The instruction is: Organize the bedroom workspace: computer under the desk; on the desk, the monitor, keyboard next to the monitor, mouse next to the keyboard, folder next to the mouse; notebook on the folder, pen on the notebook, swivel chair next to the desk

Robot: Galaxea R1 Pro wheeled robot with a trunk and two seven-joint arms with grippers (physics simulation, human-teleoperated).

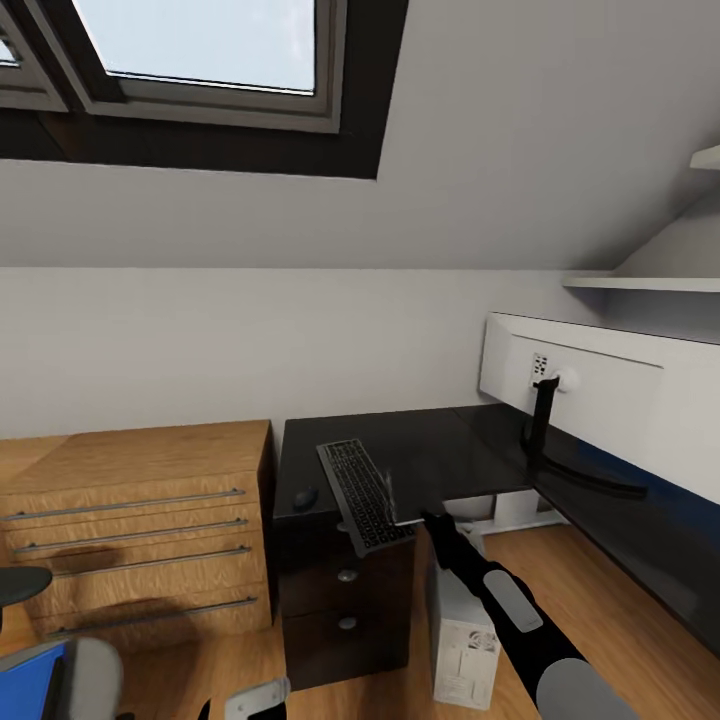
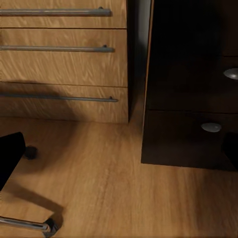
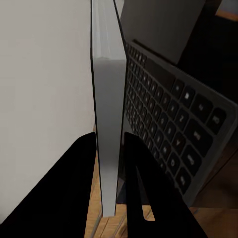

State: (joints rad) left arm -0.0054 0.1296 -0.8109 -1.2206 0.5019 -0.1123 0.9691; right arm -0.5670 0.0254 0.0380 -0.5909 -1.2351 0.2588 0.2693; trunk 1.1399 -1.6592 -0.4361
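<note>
already on the bench (image 1: pixel 440 450): monitor (image 1: pixel 600 400), keyboard (image 1: pixel 362 495), mouse (image 1: pixel 303 497). right pincer (image 3: pixel 111 163) clamps a thin grey notebook (image 3: pixel 109 99); folder (image 1: pixel 48 680) remains on chair (image 1: pixel 85 675).

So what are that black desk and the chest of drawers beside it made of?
The desk looks like black lacquer or glass: its glossy top mirrors the monitor. The chest of drawers looks like light varnished wood, with visible grain and metal-looking bar handles. Being renders, these are only appearances.
</note>
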